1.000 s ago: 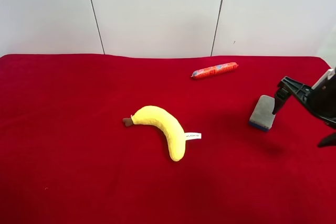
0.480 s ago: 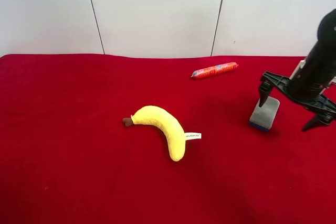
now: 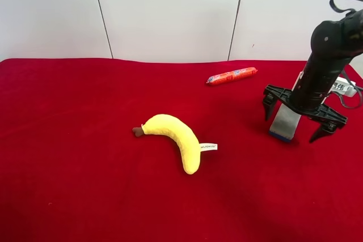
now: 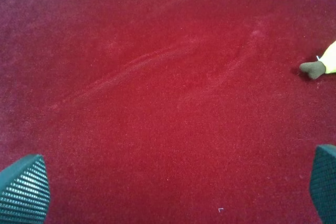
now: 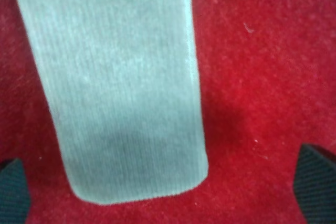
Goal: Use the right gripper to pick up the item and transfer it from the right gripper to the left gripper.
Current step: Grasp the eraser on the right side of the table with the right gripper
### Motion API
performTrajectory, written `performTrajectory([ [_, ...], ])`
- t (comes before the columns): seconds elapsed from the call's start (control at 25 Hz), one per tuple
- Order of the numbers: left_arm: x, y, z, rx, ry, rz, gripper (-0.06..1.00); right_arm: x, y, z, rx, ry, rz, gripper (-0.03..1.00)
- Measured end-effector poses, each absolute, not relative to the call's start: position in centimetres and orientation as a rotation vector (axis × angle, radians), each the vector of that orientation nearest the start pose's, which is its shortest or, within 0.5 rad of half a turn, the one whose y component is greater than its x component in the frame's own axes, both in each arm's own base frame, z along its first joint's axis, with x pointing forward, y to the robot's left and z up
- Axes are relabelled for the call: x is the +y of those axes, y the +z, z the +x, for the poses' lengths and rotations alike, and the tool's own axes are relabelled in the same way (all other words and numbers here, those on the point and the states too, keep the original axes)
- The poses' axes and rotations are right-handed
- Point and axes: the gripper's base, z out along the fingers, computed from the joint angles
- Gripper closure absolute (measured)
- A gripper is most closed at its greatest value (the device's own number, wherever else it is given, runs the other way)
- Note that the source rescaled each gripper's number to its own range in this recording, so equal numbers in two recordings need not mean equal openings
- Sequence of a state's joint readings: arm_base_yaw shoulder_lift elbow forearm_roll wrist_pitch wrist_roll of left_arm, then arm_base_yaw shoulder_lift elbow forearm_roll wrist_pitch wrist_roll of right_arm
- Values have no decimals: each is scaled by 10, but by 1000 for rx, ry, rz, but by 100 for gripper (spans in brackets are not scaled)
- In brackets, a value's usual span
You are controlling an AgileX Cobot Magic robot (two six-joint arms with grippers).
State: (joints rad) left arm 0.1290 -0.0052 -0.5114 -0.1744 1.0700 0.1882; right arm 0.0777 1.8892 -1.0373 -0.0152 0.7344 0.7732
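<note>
While right claw [image 3: 291,128] stands apart astride item [image 3: 283,125], item's far end hidden | left claw [image 4: 174,186] apart, only tips visible

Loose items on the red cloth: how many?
3: a plush banana mid-cloth, a red-orange sausage stick near the back edge, and the grey pad between the right gripper's open prongs. None seem hidden.

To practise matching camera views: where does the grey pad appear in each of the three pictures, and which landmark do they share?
Exterior high: grey pad at the right, flat on the red cloth, beneath the open right gripper.
Right wrist: fills much of the picture, between the gripper's fingertips.
Left wrist: not in it.
Shared landmark: the red cloth, in all three.
</note>
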Motion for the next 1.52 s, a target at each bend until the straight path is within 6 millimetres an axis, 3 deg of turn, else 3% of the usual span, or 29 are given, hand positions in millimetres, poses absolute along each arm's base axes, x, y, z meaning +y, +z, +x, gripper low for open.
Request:
performTrajectory([
  [0.44,-15,281,-6,2024,-8,71,-6,24,105,330,2932,-37,984,-3],
  [0.88,-15,281,-6,2024,-8,71,-6,23,105,332,2928,-52,957,-3],
  [1.52,-15,281,-6,2024,-8,70,-6,36,104,338,2887,8,858,-3],
])
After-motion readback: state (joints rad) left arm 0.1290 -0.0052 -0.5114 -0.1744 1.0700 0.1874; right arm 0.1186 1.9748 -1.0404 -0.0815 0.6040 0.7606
